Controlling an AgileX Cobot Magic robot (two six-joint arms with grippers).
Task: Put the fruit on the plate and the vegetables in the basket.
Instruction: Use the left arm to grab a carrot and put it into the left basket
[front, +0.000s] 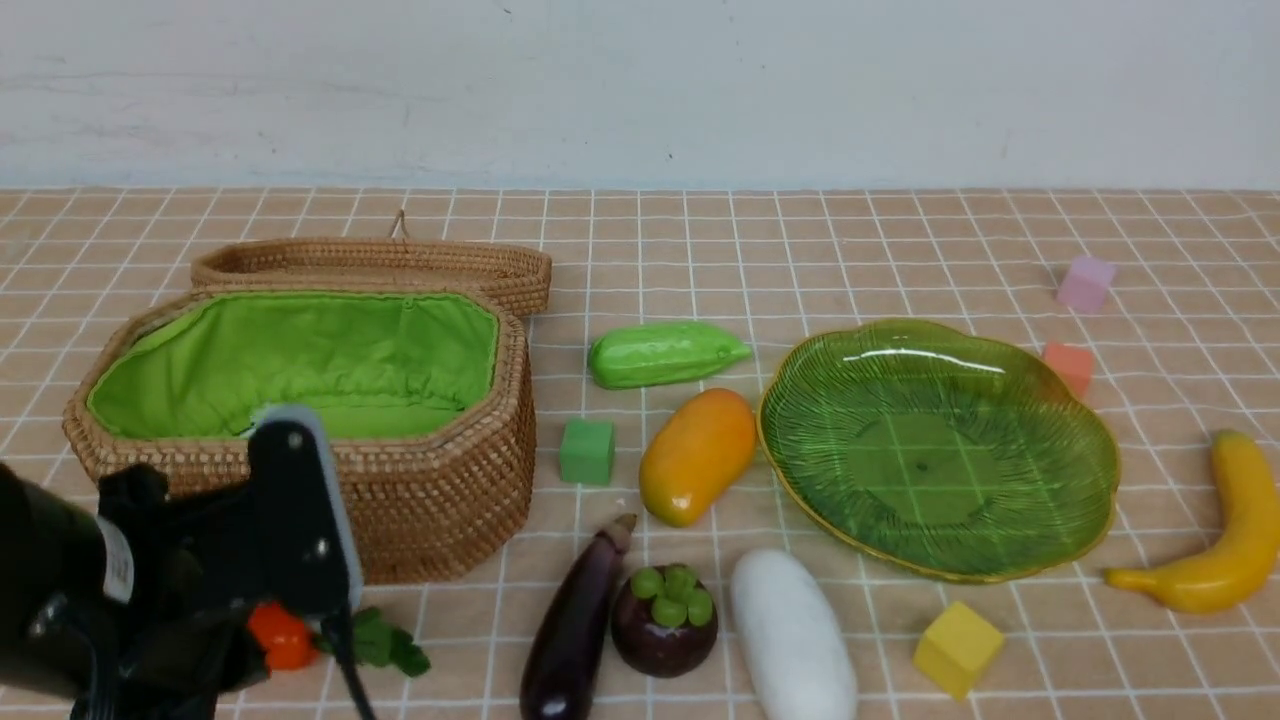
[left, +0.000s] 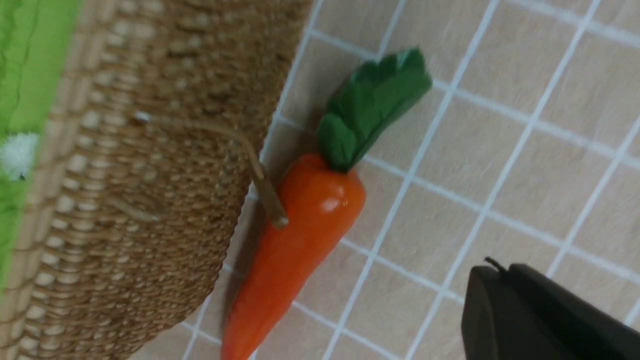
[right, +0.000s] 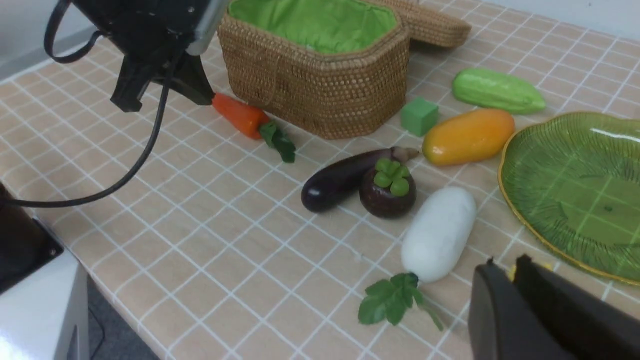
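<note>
1. You are, as I judge it, at the pick of the carrot (left: 305, 220); it lies on the worktop (front: 900, 250) at the near foot of the basket (front: 440, 500), close against the wicker wall, its leaves to your right.
2. Open the jaws well before you descend; set them across the thick orange shoulder just below the leaves, not across the thin tip; the wall-side finger has scant room, so go in at the leafy end, where the carrot looks to stand a little off the wicker.
3. Mind the wicker toggle (left: 260, 185) hanging off the basket wall; in the left wrist view it crosses the carrot's shoulder; whether it touches, I cannot tell; a finger could snag it.
4. Lift straight up until the carrot clears the rim; then carry it over the green lining and let go low; the lid lies folded back beyond, so the mouth is free.
5. Your left end effector (left: 506, 280) hovers just beside the carrot; its fingers lie almost together; it holds nothing and touches nothing that I can see.
6. Your right end effector (right: 515, 280) is held high, well back from the radish (right: 440, 230) and the plate (front: 940, 440); its fingers are likewise nearly closed and empty.
</note>
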